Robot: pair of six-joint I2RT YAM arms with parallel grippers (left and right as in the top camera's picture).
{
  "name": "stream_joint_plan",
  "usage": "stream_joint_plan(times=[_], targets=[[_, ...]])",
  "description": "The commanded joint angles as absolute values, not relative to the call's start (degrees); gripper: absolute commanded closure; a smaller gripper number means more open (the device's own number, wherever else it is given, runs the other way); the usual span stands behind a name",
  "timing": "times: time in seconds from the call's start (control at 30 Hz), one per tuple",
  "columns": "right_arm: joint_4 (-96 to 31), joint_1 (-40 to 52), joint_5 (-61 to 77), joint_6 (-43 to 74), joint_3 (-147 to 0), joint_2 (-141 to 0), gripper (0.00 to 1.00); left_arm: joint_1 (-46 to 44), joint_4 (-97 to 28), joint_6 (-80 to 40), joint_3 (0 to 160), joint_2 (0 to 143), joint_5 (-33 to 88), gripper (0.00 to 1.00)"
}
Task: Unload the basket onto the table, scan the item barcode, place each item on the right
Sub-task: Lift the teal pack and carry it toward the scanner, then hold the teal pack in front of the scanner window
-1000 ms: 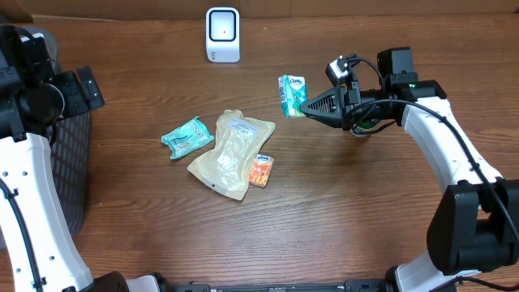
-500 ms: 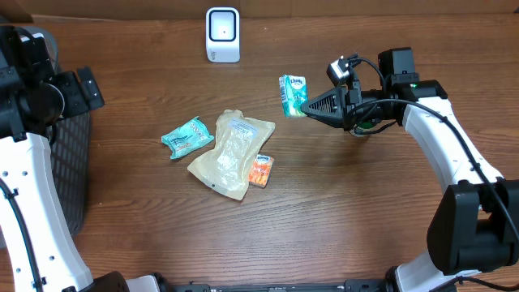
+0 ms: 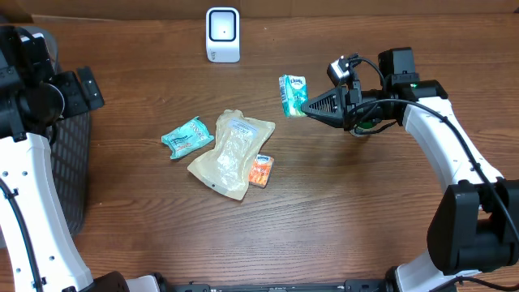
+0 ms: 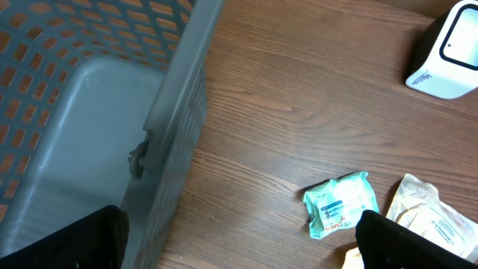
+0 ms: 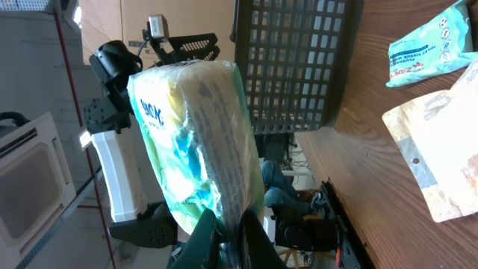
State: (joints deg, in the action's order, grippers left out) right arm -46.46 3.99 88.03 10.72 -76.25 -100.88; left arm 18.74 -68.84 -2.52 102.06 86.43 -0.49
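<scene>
My left gripper (image 4: 239, 243) hangs spread wide over the basket (image 4: 89, 112) at the table's (image 3: 340, 211) left edge, while my right gripper (image 3: 306, 108) pinches the tissue pack (image 3: 292, 95) right of the far-edge scanner (image 3: 222, 34), so the grasp looks done and the scan remains.

No print is reading clearly anywhere. Tissue pack (image 3: 292, 95), right of and nearer than the scanner (image 3: 222, 34), is showing a blue oval logo, its letters blurring. Teal packet (image 4: 340, 205), clear pouch (image 3: 231, 154) and orange packet (image 3: 261, 170), all nearer than the scanner, are carrying labels too small to read.
</scene>
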Motion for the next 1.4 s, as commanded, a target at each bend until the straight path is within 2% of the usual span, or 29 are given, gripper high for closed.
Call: stream_joint_plan(times=[0.0, 0.23, 0.4, 0.63, 0.83, 1.03, 1.17, 1.37], targets=[[-46.4, 3.4, 89.9, 10.6, -76.9, -100.6, 0.96, 18.7, -68.8, -1.2, 103.2, 86.6, -0.6, 0.00], [-46.8, 3.5, 88.6, 10.6, -76.9, -100.6, 0.96, 18.7, -68.8, -1.2, 103.2, 86.6, -0.6, 0.00], [-52.0, 5.4, 72.4, 10.6, -76.9, -100.6, 0.96, 18.7, -68.8, -1.2, 103.2, 86.6, -0.6, 0.00], [-58.1, 7.8, 57.3, 10.6, -80.4, -100.6, 0.96, 18.7, -68.8, -1.3, 103.2, 86.6, -0.6, 0.00], [-73.5, 12.8, 33.4, 10.9, -101.5, -103.4, 0.96, 18.7, -68.8, -1.3, 103.2, 86.6, -0.6, 0.00], [-81.2, 18.8, 14.7, 13.9, -126.7, -112.8, 0.96, 18.7, -68.8, -1.3, 103.2, 86.6, -0.6, 0.01], [-77.7, 23.1, 2.1, 13.4, -138.5, -121.6, 0.96, 18.7, -68.8, -1.2, 103.2, 86.6, -0.6, 0.00], [-61.4, 28.2, -15.0, 8.9, -138.8, -129.4, 0.96, 18.7, -68.8, -1.3, 103.2, 86.6, -0.6, 0.00]])
